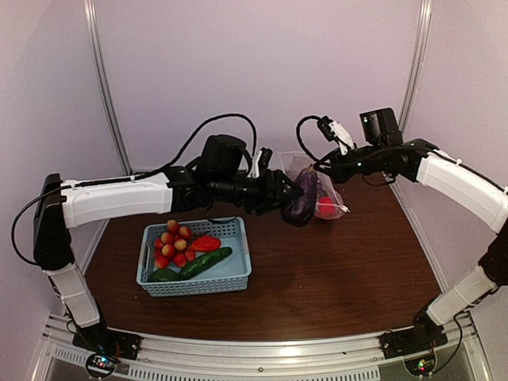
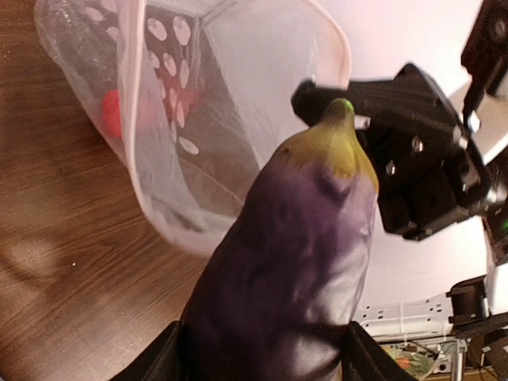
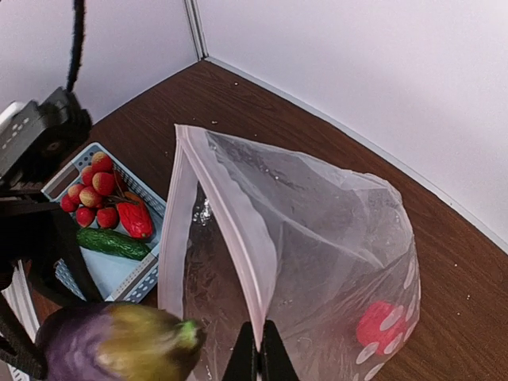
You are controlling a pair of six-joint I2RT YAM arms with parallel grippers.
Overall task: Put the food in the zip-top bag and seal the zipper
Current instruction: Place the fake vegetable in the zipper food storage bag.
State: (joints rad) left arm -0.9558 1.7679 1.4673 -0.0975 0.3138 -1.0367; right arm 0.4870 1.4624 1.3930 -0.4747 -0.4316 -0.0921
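Observation:
My left gripper (image 1: 279,193) is shut on the dark purple eggplant (image 1: 302,196), stem end toward the open mouth of the clear polka-dot zip-top bag (image 1: 324,190). In the left wrist view the eggplant (image 2: 294,262) fills the frame in front of the bag (image 2: 171,119). My right gripper (image 3: 259,361) is shut on the bag's pale zipper edge (image 3: 238,238) and holds the mouth open. A red piece of food (image 3: 383,324) lies inside the bag. Cherry tomatoes (image 1: 172,241), a red pepper (image 1: 205,243), a cucumber (image 1: 205,262) and a small dark green piece (image 1: 163,275) lie in the basket.
The light-blue perforated basket (image 1: 232,279) stands on the brown table left of centre, near my left arm. White walls close the back and both sides. A metal rail runs along the near table edge.

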